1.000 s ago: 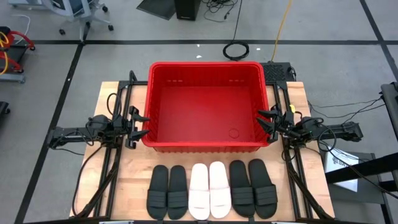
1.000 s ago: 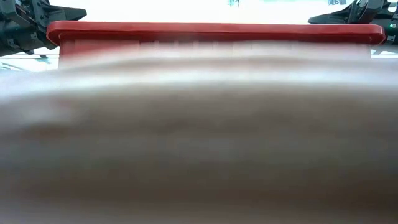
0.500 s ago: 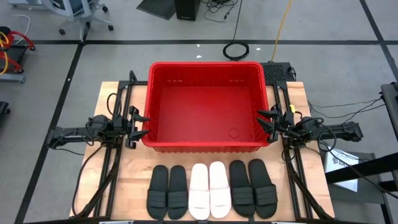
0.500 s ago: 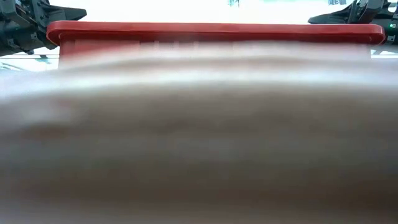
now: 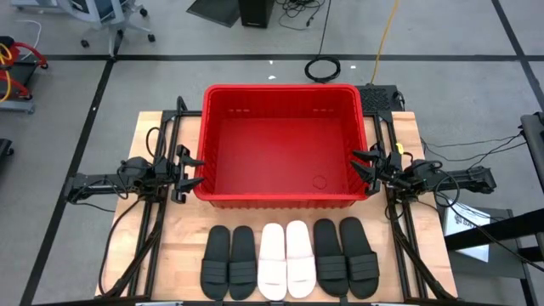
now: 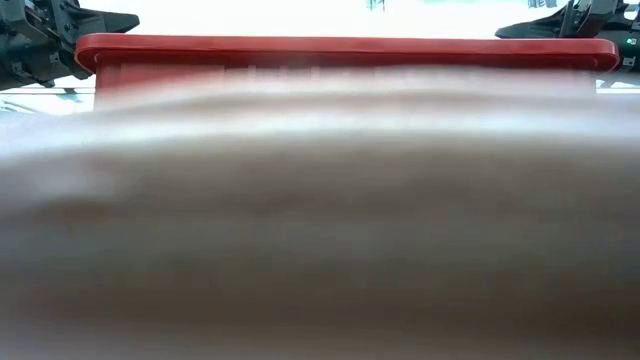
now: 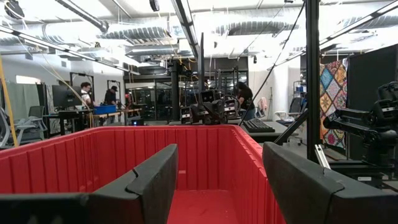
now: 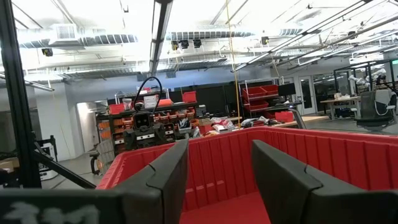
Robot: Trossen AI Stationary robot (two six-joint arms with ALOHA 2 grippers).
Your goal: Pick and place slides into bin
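Observation:
Six slides lie side by side, soles down, on the wooden table near its near edge: two black (image 5: 229, 261), two pale white (image 5: 286, 259), two black (image 5: 346, 257). The red bin (image 5: 284, 143) stands behind them in the table's middle, nothing in it. My left gripper (image 5: 194, 167) waits open at the bin's left wall, above the table, pointing toward the bin (image 7: 205, 168). My right gripper (image 5: 360, 164) waits open at the bin's right wall, pointing toward the bin (image 8: 230, 174). Neither has anything between its fingers.
Black metal frames (image 5: 157, 212) run along both sides of the table under the arms. Cables (image 5: 323, 68) lie on the floor beyond the far edge. In the low view a blurred pale mass fills most of the picture below the bin's rim (image 6: 340, 48). People stand far off in the room.

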